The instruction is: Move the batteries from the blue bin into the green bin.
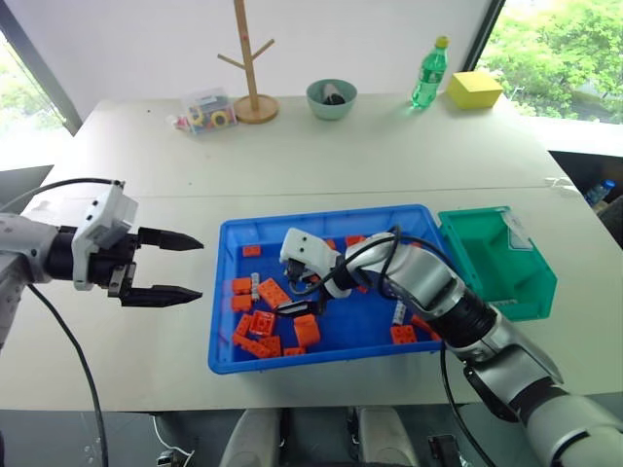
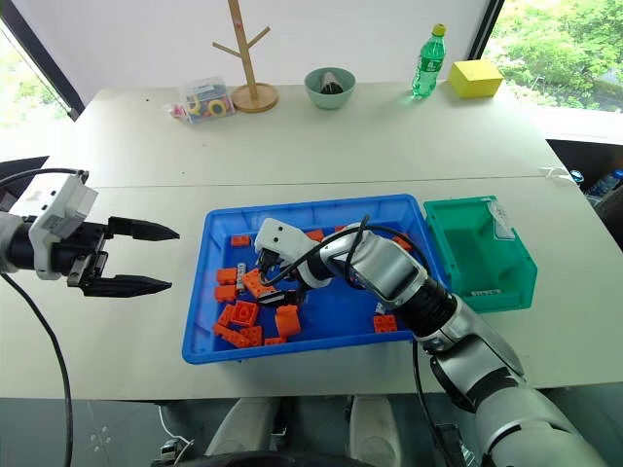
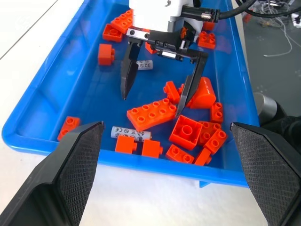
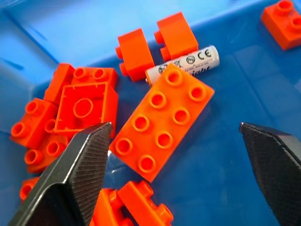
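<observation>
White tabletop [image 1: 389, 165] under bright windows. Right gripper [image 3: 157, 96] reaching down into the blue bin [image 1: 229, 292], arm bent in from the right, fingers spread wide and empty, straddling a long orange brick [image 4: 162, 122]. One battery [image 4: 188, 63] lying just beyond that brick, touching it; another battery [image 3: 143, 65] near the gripper's base. Left gripper [image 1: 165, 265] hovering level, left of the bin, open, holding nothing. Green bin [image 1: 501, 263] against the blue bin's right edge.
</observation>
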### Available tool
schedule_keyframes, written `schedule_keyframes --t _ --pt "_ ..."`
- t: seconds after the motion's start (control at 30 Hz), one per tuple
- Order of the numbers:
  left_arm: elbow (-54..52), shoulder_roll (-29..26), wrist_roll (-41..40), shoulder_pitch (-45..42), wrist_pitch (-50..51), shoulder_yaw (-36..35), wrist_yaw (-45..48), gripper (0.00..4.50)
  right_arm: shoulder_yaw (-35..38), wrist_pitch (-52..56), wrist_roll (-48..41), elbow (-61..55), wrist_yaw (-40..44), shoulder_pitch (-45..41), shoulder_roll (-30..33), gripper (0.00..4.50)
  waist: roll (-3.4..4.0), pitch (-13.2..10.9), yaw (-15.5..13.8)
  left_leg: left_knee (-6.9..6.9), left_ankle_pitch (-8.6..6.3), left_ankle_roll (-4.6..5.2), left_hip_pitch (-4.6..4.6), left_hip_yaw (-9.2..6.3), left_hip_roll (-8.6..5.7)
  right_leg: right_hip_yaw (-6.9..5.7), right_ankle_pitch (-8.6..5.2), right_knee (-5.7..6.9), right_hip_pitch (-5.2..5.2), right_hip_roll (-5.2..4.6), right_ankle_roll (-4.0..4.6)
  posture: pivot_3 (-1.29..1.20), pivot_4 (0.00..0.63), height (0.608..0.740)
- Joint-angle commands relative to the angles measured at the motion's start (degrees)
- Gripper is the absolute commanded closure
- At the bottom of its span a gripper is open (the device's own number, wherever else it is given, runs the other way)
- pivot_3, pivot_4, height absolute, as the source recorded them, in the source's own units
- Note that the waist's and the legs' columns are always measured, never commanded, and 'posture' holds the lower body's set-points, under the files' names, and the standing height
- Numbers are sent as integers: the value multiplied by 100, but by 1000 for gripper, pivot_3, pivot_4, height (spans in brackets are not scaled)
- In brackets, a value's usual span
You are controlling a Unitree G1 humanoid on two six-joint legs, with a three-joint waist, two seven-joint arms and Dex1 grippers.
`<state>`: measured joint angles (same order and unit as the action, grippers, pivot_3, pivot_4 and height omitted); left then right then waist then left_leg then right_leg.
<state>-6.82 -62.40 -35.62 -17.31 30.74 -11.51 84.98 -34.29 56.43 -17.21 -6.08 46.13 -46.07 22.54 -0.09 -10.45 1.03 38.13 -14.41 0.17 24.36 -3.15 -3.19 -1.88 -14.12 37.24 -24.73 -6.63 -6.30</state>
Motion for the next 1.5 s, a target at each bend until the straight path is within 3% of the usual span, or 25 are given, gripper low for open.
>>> schedule_keyframes --t 0.03,0.47,0.83,1.5 --pt "-47 -18 -17 -69 -57 -55 -28 0 163 -154 126 -131 62 -170 63 45 0 0 -5 0 0 0 0 0 0 0 0 0 0 0 0 0 150 703" --pt "98 97 39 -353 -120 110 -121 0 33 -795 507 394 217 -591 -401 45 0 0 13 0 1 -2 0 0 1 0 0 3 -3 4 0 0 150 703" --pt "89 -363 79 53 -102 -187 101 0 -85 -2338 1075 1560 589 -519 -879 45 0 0 21 -1 4 -8 0 -1 1 3 0 5 -5 6 0 0 150 703" --pt "19 -392 0 36 40 -345 -39 0 -89 -2818 1626 2199 773 -76 -1345 45 -1 0 24 -1 7 -13 0 -4 2 3 0 10 -7 9 1 0 150 703"
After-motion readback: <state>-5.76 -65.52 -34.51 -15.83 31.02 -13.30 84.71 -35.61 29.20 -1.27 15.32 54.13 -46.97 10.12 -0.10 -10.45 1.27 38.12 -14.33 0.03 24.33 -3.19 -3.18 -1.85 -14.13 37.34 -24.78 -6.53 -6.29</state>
